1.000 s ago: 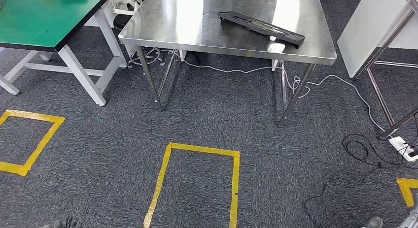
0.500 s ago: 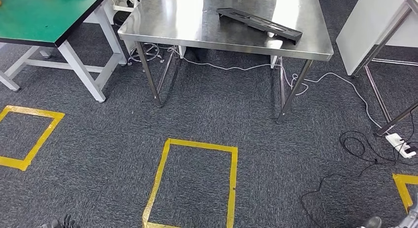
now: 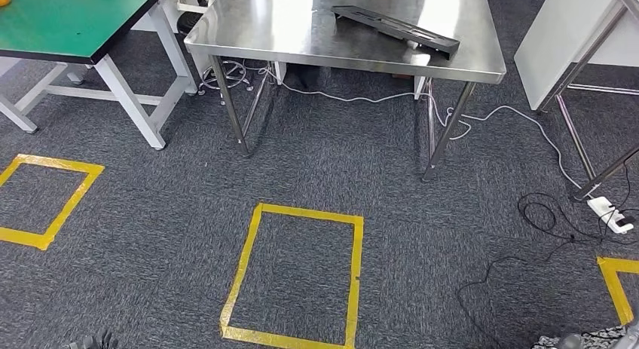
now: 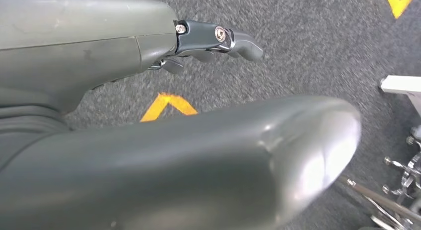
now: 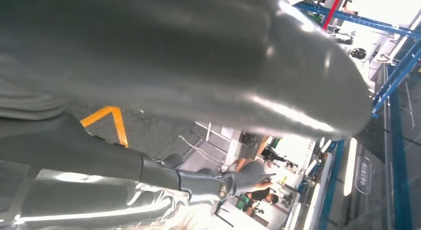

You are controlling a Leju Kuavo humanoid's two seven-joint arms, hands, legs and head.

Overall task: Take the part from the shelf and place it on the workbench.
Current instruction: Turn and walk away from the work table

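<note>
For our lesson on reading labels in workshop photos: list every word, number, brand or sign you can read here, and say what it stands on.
No text can be read with confidence.
Vertical sign in the right wrist view: has characters, too blurred and small to read.
Black part on the steel workbench: no legible marking.
Yellow floor tape: plain outlines, no lettering.

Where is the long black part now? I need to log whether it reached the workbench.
In the head view, the long black part lies on the steel workbench, toward its right end and near the front edge.
</note>
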